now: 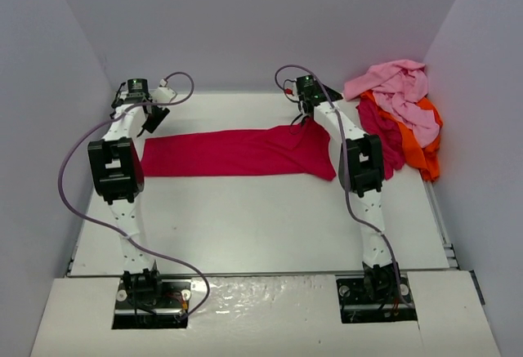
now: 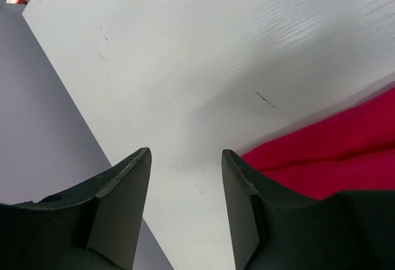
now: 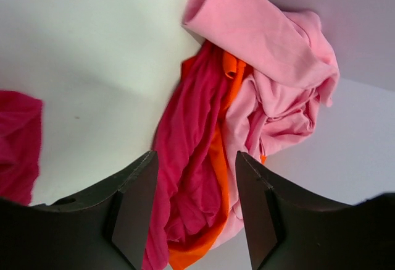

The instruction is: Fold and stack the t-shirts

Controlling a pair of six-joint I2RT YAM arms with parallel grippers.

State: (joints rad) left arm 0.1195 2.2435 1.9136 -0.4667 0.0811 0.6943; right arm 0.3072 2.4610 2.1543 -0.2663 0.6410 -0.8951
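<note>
Dark jaws fill the foreground of both wrist views. On the left arm (image 1: 114, 169) the jaws stand apart and empty above bare worktop (image 1: 245, 226), just beside the left end of the crimson-red shirt (image 1: 237, 153). On the right arm (image 1: 360, 165) the jaws are also apart and empty, near the shirt's right end. That shirt lies as a long band across the worktop. A light pink shirt (image 1: 400, 87), an orange shirt (image 1: 423, 151) and a dark magenta shirt (image 1: 376, 120) are heaped in the far right corner.
</note>
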